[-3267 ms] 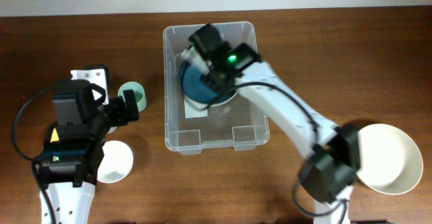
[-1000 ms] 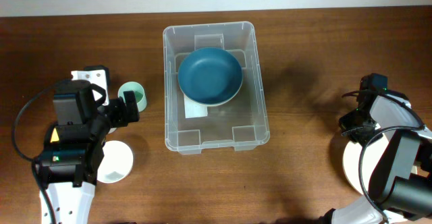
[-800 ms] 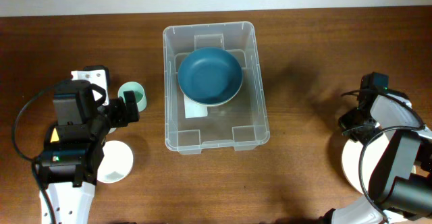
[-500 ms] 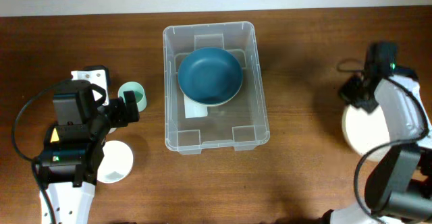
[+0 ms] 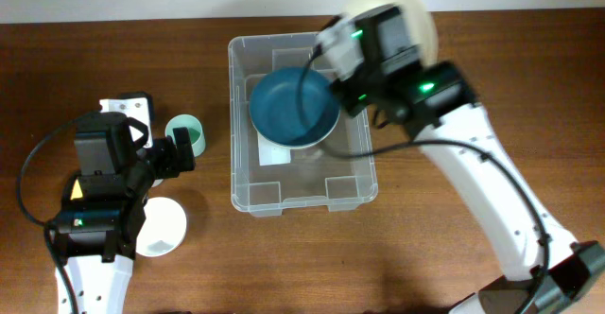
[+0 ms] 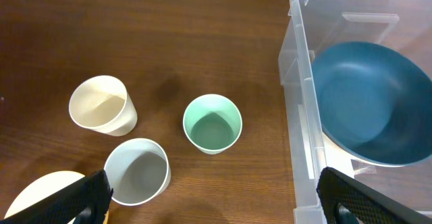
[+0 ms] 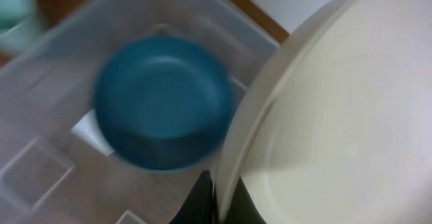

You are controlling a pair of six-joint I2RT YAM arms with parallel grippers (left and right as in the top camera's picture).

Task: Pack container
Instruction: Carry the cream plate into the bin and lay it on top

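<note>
**One container, two bowls, three cups, one dish**

One clear container [image 5: 304,193] stands on the table [image 5: 284,267], at the middle of its width and nearer the far edge than the near one. One blue bowl [image 5: 288,106] sits upright inside it, in the far half, over the white label on the base.

A second bowl, the cream bowl [image 5: 419,19], is off the table. It hangs tilted up on edge above the container's far right corner and the table's far edge. The right gripper [image 7: 216,204] is clamped tight on its rim, with the bowl wall filling the right side of the wrist view.

Three cups stand upright on the table to the left of the container. They are a mint cup [image 6: 212,123] nearest the container's left wall, a cream cup [image 6: 101,104] further left, and a grey-white cup [image 6: 137,171] near both. One pale round dish [image 6: 40,193] lies by the left arm, only partly in view.

The right arm [image 5: 492,200] stretches from the near right corner diagonally across to the container's far right corner, its wrist over the container's right wall.

The left arm [image 5: 95,210] is drawn in at the table's left side. The left gripper [image 6: 214,207] hangs above the cups, spread wide and holding nothing.
</note>
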